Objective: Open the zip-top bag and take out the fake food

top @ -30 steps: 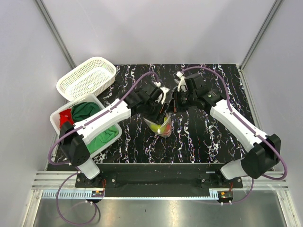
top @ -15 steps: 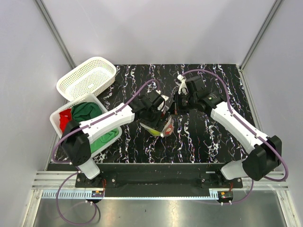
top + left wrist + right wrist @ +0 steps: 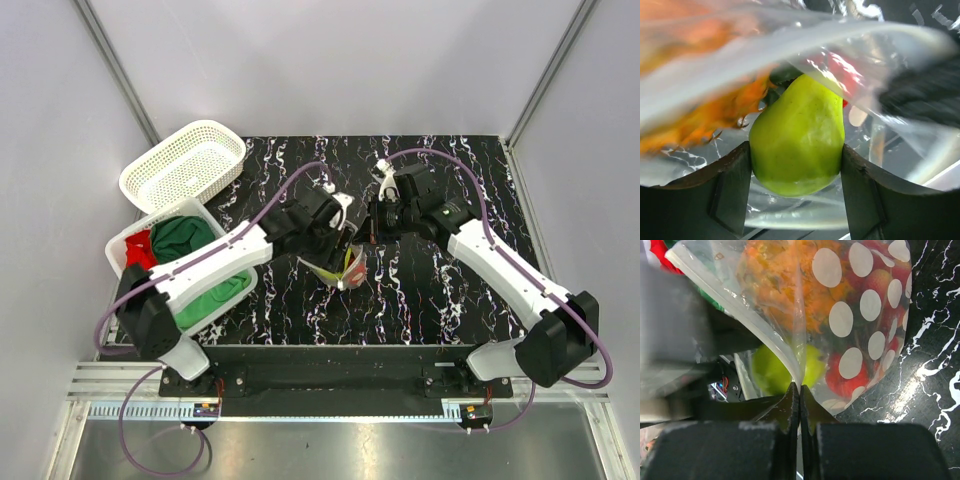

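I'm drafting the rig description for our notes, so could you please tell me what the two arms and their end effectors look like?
Both the left arm and right arm have white link shells with black joints and bases. A purple cable loops along each. The left end effector and right end effector have dark, flat-faced fingers.

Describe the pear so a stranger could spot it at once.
At the middle of the black marbled table, between the arms, is a clear zip-top bag with white dots. The pear sits in it, between the left gripper's fingers: smooth yellow-green, unlike the bumpy orange piece and red fruit beside it.
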Action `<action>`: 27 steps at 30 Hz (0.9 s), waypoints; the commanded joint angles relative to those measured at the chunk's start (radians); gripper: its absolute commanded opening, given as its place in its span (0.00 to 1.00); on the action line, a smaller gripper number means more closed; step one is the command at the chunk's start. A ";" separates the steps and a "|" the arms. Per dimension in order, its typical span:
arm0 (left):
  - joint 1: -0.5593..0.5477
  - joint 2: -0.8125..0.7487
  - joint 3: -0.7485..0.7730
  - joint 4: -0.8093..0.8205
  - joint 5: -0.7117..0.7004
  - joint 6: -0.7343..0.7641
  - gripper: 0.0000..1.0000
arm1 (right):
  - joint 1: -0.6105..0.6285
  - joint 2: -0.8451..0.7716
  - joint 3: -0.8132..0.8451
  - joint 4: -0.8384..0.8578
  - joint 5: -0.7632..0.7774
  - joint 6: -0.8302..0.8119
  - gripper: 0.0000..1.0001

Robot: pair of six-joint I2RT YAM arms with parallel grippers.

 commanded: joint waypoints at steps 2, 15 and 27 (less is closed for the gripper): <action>-0.001 -0.162 0.014 0.048 -0.094 -0.004 0.00 | 0.002 -0.045 -0.024 0.018 0.076 -0.005 0.00; 0.046 -0.384 -0.046 0.316 -0.042 -0.114 0.00 | 0.000 -0.050 -0.030 0.020 0.079 0.018 0.00; 0.434 -0.313 0.008 0.506 -0.466 -0.312 0.00 | 0.002 -0.074 0.066 -0.074 0.081 -0.005 0.00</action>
